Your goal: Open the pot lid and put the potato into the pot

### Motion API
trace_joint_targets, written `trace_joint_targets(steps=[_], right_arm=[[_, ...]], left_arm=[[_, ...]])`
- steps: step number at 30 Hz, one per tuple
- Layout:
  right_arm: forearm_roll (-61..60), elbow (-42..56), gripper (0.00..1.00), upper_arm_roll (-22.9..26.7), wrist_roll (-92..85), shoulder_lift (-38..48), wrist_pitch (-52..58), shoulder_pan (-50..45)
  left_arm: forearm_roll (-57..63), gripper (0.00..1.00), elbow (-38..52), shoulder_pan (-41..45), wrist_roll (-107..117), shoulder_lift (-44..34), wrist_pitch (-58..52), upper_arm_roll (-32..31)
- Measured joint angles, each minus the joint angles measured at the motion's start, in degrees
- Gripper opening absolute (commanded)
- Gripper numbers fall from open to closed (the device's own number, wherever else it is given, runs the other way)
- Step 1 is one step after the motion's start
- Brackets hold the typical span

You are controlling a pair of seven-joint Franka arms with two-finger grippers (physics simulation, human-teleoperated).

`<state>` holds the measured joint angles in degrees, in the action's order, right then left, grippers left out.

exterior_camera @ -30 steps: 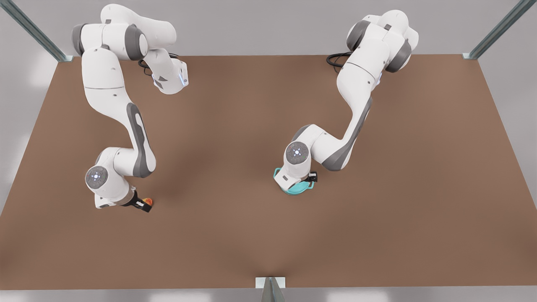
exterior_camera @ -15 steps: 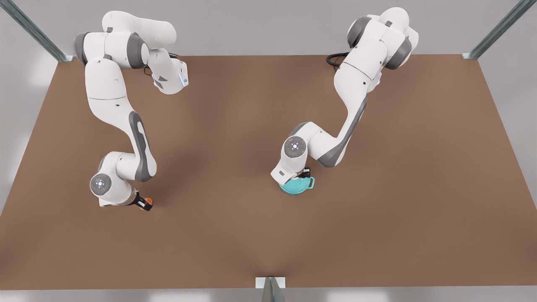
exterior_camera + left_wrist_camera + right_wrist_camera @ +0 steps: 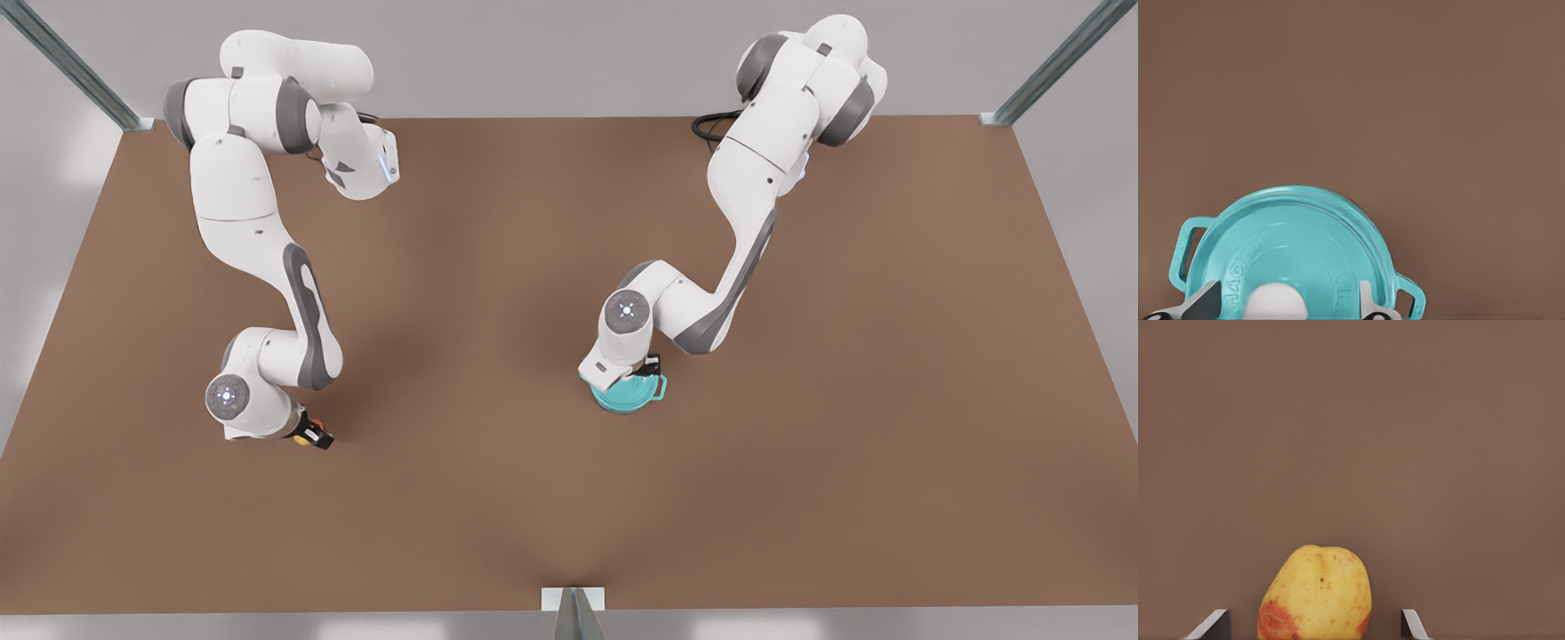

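Left gripper is down over the small round teal pot at mid-table, fingers spread either side of the white knob of the flat teal pot lid, not touching it. The lid sits flat on the pot, both loop handles poking out clear at the sides.

Over on the front view's left, the right gripper is low above the tiny egg-shaped yellow potato with its red-orange patch. Its fingertips stand wide apart with the potato between them, a gap showing on each side, so nothing is gripped. The potato lies on the bare brown tabletop, well apart from the pot.

A metal bracket sits at the near edge.
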<state>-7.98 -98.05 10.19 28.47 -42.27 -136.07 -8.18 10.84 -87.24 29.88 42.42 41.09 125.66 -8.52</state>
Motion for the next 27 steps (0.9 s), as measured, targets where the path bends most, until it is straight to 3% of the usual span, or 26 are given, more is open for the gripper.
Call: trace_joint_targets(steps=[2, 3, 4, 5, 8, 9, 13, 19, 22, 23, 24, 27], right_arm=[[-0.02, -0.04, 0.77, 0.00, 0.20, -0.05, -0.04, 0.00], [-0.02, -0.05, 0.76, 0.00, 0.29, -0.05, -0.06, 0.02], [-0.03, -0.06, 0.71, 0.00, 0.38, -0.06, -0.08, 0.05], [-0.04, -0.06, 0.66, 0.00, 0.46, -0.06, -0.08, 0.07], [-0.45, -0.05, 0.56, 0.00, 0.70, -0.05, -0.10, 0.03], [-0.63, -0.05, 0.54, 0.00, 0.75, -0.05, -0.10, 0.02], [-1.18, -0.06, 0.50, 0.00, 0.74, -0.02, -0.11, 0.01], [-2.32, -0.07, 0.49, 0.00, 0.57, 0.77, 0.07, -0.01], [-2.68, -0.07, 0.49, 0.00, 0.54, 2.30, 0.38, -0.56], [-2.77, -0.07, 0.49, 0.00, 0.61, 2.99, 0.67, -1.13], [-2.85, -0.06, 0.49, 0.00, 0.71, 3.61, 1.00, -1.60], [-3.03, -0.07, 0.49, 0.00, 1.31, 5.84, 2.46, -3.81]], left_arm=[[0.02, 1.00, -0.89, -0.13, 0.16, -0.11, 0.71, 0.05], [0.04, 0.87, -1.01, -0.15, 0.23, -0.13, 0.99, 0.07], [0.08, 0.61, -1.06, -0.18, 0.33, -0.17, 1.22, 0.07], [0.43, 0.49, -1.04, -0.22, 0.63, -0.22, 1.30, 0.07], [1.04, 0.34, -0.91, -0.26, 1.43, -0.80, 1.22, 0.08], [1.01, 0.33, -0.87, -0.26, 1.56, -1.00, 1.22, 0.08], [0.90, 0.33, 0.95, -2.06, 1.26, -1.56, 0.81, 0.97], [0.47, 0.33, 3.57, -20.33, -8.37, 0.44, -0.63, 1.18], [0.61, 0.34, 2.86, -23.39, -14.44, 3.85, 2.83, 1.21], [0.62, 0.43, 2.79, -23.66, -16.27, 4.51, 3.93, 1.21], [0.37, 1.00, 2.79, -23.79, -18.19, 4.86, 4.88, 1.20], [-0.85, 1.00, 4.42, -23.86, -23.84, 4.02, 6.10, 1.22]])
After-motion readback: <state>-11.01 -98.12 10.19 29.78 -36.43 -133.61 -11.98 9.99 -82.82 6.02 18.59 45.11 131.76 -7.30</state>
